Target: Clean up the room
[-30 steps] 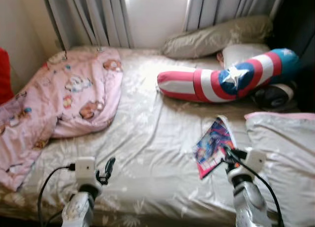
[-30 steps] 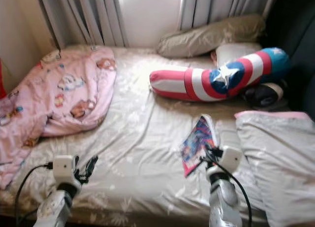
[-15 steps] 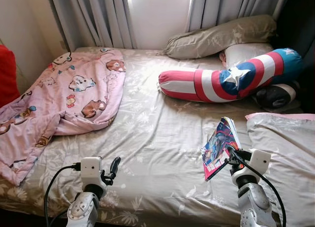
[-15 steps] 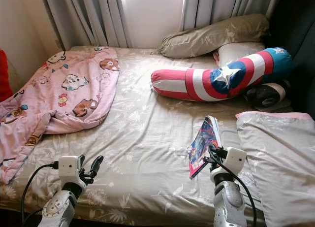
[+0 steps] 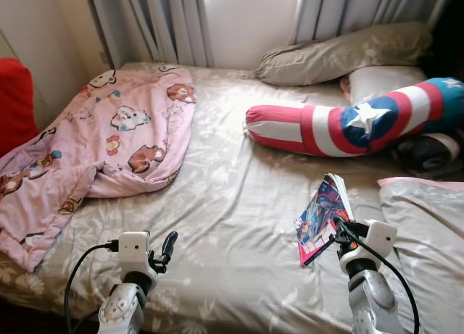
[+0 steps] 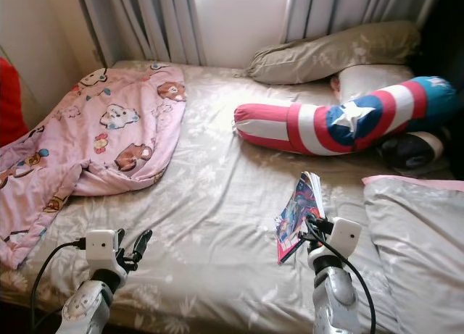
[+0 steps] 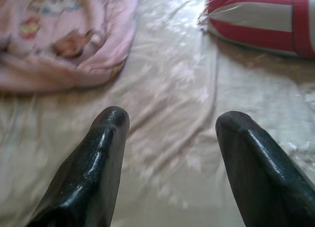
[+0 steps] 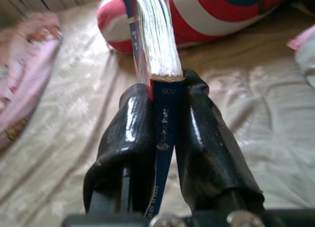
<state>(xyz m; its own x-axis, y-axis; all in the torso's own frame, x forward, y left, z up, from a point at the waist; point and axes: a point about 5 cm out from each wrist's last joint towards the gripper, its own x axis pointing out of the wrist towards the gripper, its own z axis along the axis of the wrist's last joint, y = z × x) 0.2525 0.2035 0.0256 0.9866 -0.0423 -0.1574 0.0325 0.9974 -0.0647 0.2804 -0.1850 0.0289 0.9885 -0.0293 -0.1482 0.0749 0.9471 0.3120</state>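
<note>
Bedroom, one bed (image 5: 232, 203) under a curtained window, covered in a beige floral sheet.

- Pink cartoon blanket (image 5: 101, 145): heaped over the bed's far left corner and trailing down its left edge; loose, unfolded, likely awaiting tidying.
- Olive pillow (image 5: 341, 51): along the far edge beside the curtains.
- Star-and-stripe bolster (image 5: 348, 127): lying across the far right part of the bed, a white pillow just behind it and a dark object just in front of it.
- Grey pillow with pink trim (image 5: 428, 232): at the near right corner.
- Comic book (image 5: 321, 216): lifted clear of the sheet near the right edge, standing on end. Its spine end is pinched in the right gripper (image 8: 165, 118), both black fingers pressed flat against the covers; pages stay pressed together above the grip. Held by the bound edge, probably so it stays closed while carried off.
- Left gripper (image 7: 170, 138): hovering low over the near left edge, fingers spread wide, holding nothing; apparently kept free for the next item.
</note>
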